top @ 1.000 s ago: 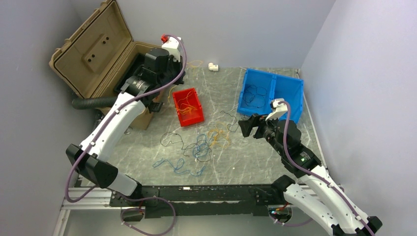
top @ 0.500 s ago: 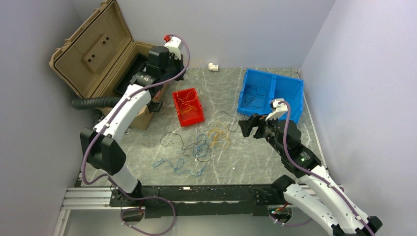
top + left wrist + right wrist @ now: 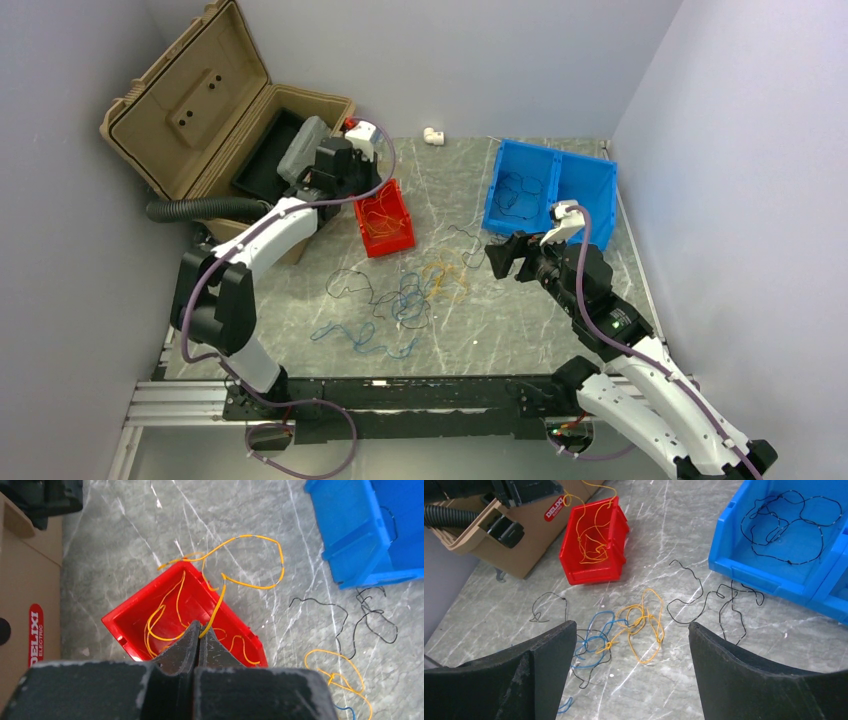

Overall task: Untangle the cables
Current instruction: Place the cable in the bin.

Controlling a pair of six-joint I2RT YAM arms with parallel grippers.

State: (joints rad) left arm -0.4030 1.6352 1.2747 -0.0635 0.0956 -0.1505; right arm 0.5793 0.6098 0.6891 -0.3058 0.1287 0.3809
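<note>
Blue, orange and dark cables lie knotted on the near side of the red bin. To the bin's right, the right gripper hangs beside them, jaws wide apart and empty. Over the bin, the left gripper pinches 1 orange strand, whose loop runs away from the jaws past the far rim.

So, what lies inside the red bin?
Thin orange-yellow cables lie in the red bin. The left gripper, shut, pinches one more strand whose loop reaches out past the rim. The gripper hides one of the bin's corners.

Cables lie before small bin and large bin.
</note>
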